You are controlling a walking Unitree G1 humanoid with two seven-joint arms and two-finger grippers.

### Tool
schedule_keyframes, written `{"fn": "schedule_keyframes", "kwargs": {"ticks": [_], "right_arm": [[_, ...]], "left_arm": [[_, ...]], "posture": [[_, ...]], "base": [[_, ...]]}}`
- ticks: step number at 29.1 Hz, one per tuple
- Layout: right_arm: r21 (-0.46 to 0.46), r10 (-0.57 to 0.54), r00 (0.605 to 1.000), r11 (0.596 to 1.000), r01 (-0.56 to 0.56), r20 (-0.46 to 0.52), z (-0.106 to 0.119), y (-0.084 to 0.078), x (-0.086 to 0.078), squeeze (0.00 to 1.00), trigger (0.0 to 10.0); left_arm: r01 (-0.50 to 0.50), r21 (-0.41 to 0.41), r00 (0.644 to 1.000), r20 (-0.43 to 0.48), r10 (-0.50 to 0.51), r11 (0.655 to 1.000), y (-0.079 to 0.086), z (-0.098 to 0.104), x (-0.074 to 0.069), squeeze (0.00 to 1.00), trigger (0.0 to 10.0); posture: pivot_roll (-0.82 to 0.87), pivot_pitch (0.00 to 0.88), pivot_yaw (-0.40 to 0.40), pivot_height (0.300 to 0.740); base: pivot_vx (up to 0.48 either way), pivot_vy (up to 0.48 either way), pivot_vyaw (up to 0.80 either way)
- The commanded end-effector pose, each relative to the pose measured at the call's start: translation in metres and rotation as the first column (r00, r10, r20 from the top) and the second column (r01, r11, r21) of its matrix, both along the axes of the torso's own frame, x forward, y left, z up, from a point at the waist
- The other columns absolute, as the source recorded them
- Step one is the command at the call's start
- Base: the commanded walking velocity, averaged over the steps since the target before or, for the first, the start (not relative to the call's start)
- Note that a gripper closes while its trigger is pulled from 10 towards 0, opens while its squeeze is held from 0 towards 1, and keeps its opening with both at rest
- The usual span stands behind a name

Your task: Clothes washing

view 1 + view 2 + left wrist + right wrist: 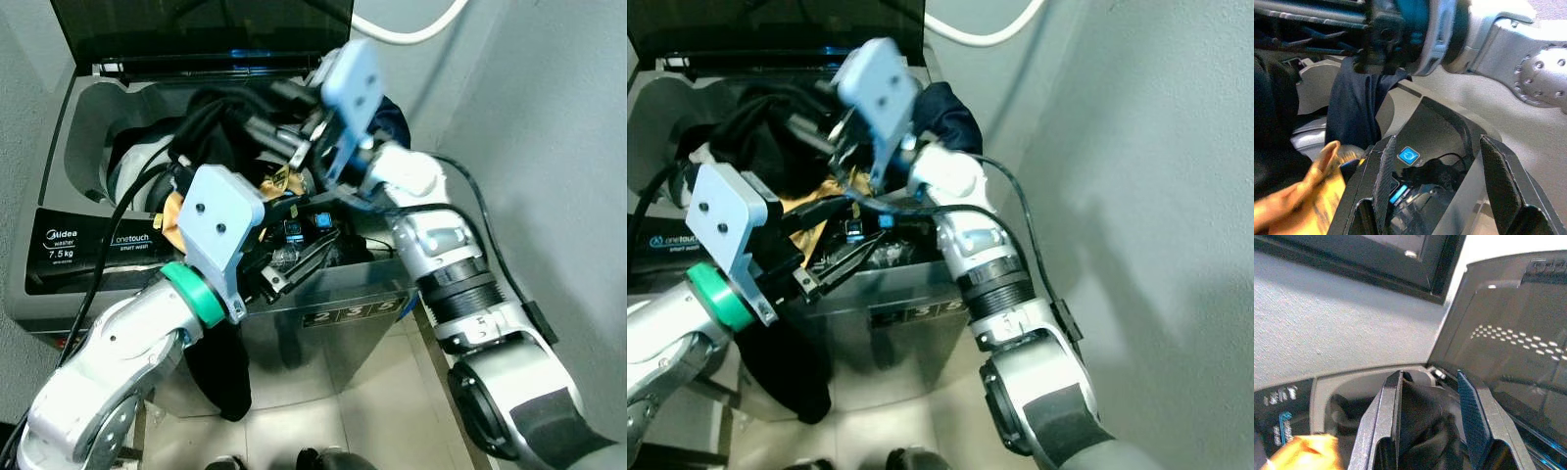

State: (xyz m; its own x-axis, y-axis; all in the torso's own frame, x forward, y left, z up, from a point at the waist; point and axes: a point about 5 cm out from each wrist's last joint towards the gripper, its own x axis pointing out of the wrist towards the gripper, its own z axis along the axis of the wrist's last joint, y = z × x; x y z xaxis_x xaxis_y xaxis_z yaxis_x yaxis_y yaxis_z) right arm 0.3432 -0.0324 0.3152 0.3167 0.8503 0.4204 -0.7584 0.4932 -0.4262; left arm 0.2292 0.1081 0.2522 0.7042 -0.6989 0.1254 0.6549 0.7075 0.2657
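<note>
**Both arms over the open top-loader, black garment bunched at the drum mouth**

A grey top-loading washing machine [69, 245] stands against a pale wall with its dark tinted lid [196, 29] raised upright at the back. Its black front panel carries white lettering, and a white hose [411, 34] curves across the wall behind it.

A bundle of black fabric clothing [220, 122] is heaped in the tub opening, rising above the rim. From that heap a long black strip [220, 367] runs over the front edge and hangs straight down the machine's front, its long axis vertical and its free end pointing at the tiled floor [382, 392]. A crumpled mustard-yellow cloth [176, 215] lies among the black fabric near the front of the opening, and a dark navy garment [945, 113] sits at the right rear corner of the machine top.

The left gripper [1435, 181] reaches in over the front rim; in the left wrist view its two black fingers stand well apart with nothing between them, the yellow cloth just beside one finger.

The right gripper [1427, 416] is held above the heap, pointing toward the lid. Its fingers are parted, and black fabric fills the gap between them, though a firm hold cannot be confirmed.
</note>
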Motion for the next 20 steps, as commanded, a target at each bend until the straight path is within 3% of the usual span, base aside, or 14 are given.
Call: {"fn": "schedule_keyframes", "kwargs": {"ticks": [1, 4, 5, 6, 7, 10, 12, 13, 14, 17, 20], "right_arm": [[-0.002, 0.016, 1.000, 1.000, -0.016, -0.015, -0.003, -0.002, -0.002, 0.00, 10.0], [-0.013, -0.019, 1.000, 1.000, 0.019, -0.016, -0.008, -0.007, 0.001, 0.00, 10.0], [0.019, -0.120, 0.993, 0.993, 0.120, -0.018, -0.006, -0.016, 0.009, 0.00, 10.0], [0.019, -0.120, 0.993, 0.993, 0.120, -0.018, -0.006, -0.016, 0.009, 0.00, 10.0], [0.073, -0.216, 0.976, 0.973, 0.218, -0.036, -0.002, -0.029, 0.019, 0.00, 10.0], [0.073, -0.216, 0.976, 0.973, 0.218, -0.036, -0.002, -0.029, 0.019, 0.00, 10.0], [0.179, -0.327, 0.941, 0.924, 0.337, -0.085, 0.008, -0.054, 0.029, 0.00, 10.0], [0.179, -0.327, 0.941, 0.924, 0.337, -0.085, 0.008, -0.054, 0.029, 0.00, 10.0], [0.162, -0.226, 0.969, 0.957, 0.240, -0.103, 0.004, -0.059, 0.021, 0.00, 10.0], [0.150, -0.190, 0.976, 0.967, 0.205, -0.106, 0.003, -0.058, 0.018, 0.00, 10.0], [0.034, -0.130, 0.988, 0.990, 0.133, -0.085, -0.010, -0.052, 0.010, 0.00, 10.0]], "left_arm": [[0.011, -0.001, 1.000, 0.014, -0.011, 1.000, -0.001, 0.002, -0.004, 0.00, 10.0], [-0.009, -0.015, 1.000, 0.008, 0.010, 1.000, 0.002, 0.003, -0.003, 0.00, 10.0], [-0.049, -0.023, 0.999, 0.002, 0.050, 0.999, 0.006, 0.001, -0.001, 0.00, 10.0], [-0.049, -0.023, 0.999, 0.002, 0.050, 0.999, 0.006, 0.001, -0.001, 0.00, 10.0], [-0.088, -0.032, 0.996, -0.002, 0.088, 0.996, 0.009, 0.000, 0.001, 0.00, 10.0], [-0.088, -0.032, 0.996, -0.002, 0.088, 0.996, 0.009, 0.000, 0.001, 0.00, 10.0], [-0.190, -0.057, 0.981, 0.017, 0.191, 0.980, 0.016, 0.003, 0.007, 0.00, 10.0], [-0.190, -0.057, 0.981, 0.017, 0.191, 0.980, 0.016, 0.003, 0.007, 0.00, 10.0], [-0.304, -0.109, 0.951, 0.024, 0.308, 0.946, 0.031, 0.010, 0.016, 0.00, 10.0], [-0.328, -0.122, 0.943, 0.022, 0.333, 0.937, 0.035, 0.012, 0.018, 0.00, 10.0], [-0.453, -0.165, 0.890, -0.135, 0.435, 0.876, 0.056, -0.002, 0.022, 0.00, 10.0]], "posture": [[0.10, 0.105, -0.012, 0.740], [0.10, 0.098, -0.013, 0.740], [0.11, 0.092, -0.012, 0.740], [0.11, 0.092, -0.012, 0.740], [0.11, 0.089, -0.011, 0.740], [0.11, 0.089, -0.011, 0.740], [0.12, 0.087, -0.010, 0.740], [0.12, 0.087, -0.010, 0.740], [0.12, 0.086, -0.008, 0.740], [0.12, 0.086, -0.008, 0.740], [0.12, 0.095, -0.004, 0.740]], "base": [[0.000, 0.000, 0.00], [0.000, 0.000, 0.00], [0.000, 0.000, 0.00], [0.000, 0.000, 0.00], [0.000, 0.000, 0.00], [0.000, 0.000, 0.00], [0.000, 0.000, 0.00], [0.000, 0.000, 0.00], [0.000, 0.000, 0.00], [0.000, 0.000, 0.00], [0.000, 0.000, 0.00]]}}
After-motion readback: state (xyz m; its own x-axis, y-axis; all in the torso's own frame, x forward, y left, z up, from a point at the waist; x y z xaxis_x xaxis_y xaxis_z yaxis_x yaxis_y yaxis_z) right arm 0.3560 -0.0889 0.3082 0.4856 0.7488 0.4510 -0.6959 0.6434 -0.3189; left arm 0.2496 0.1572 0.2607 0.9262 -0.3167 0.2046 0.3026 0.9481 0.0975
